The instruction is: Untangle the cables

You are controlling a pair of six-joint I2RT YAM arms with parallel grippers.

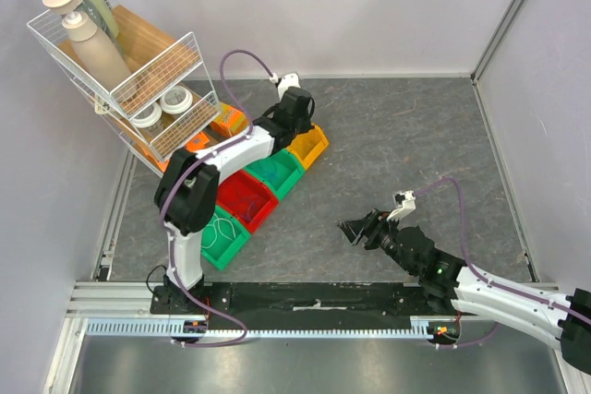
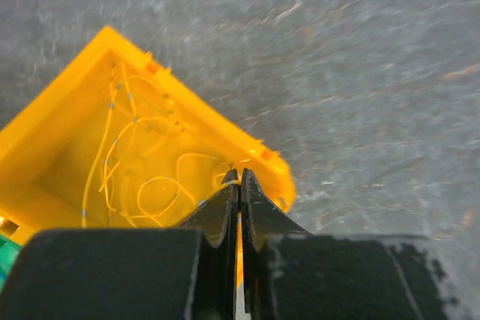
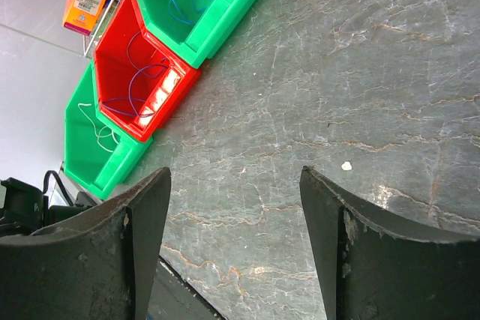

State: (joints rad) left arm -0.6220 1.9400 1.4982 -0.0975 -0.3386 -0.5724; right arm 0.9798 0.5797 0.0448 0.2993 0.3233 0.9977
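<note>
Left wrist shows the left pincer (image 2: 238, 179) clamped on one strand of cables (image 2: 160, 178) coiled in yellow bin (image 2: 45, 157).

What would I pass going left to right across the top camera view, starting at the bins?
The near green bin, red bin, second green bin, yellow bin, then the right gripper with its jaws open.
</note>
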